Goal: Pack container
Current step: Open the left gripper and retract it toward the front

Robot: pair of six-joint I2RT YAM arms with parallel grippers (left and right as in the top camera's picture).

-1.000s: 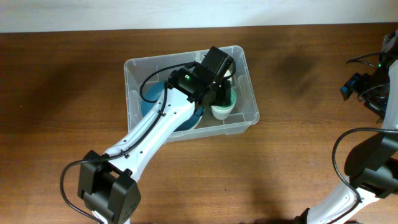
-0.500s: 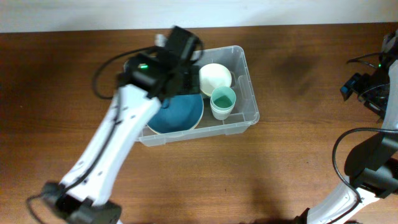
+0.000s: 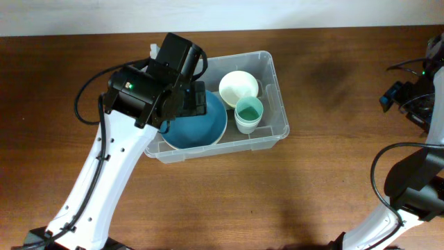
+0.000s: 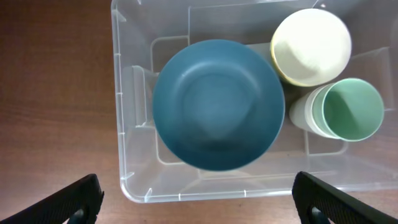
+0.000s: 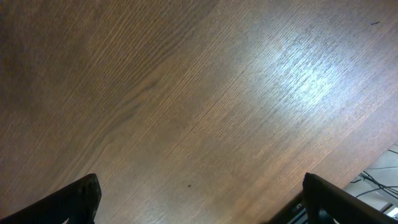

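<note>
The container (image 3: 280, 129) is a clear plastic bin in the middle of the table. In it lie a big blue bowl (image 3: 205, 129), a cream bowl (image 3: 238, 87) and a mint green cup (image 3: 249, 111) stacked in a white one. My left gripper (image 3: 195, 104) hovers above the bin's left half, open and empty. In the left wrist view its fingers (image 4: 71, 202) frame the bin's near rim (image 4: 186, 194), with the blue bowl (image 4: 217, 102), cream bowl (image 4: 311, 46) and green cup (image 4: 351, 109) below. My right gripper (image 3: 397, 94) stands open over bare wood at the far right (image 5: 202, 202).
The brown wooden table (image 3: 333, 180) surrounds the bin. A pale wall strip (image 3: 69, 17) runs along the far edge. The right arm's cables (image 3: 409, 167) loop at the right edge, near the table's corner (image 5: 379, 165).
My left arm has pulled back from over the green cup and cream bowl and swung to the left, uncovering them. The right arm has not moved.
</note>
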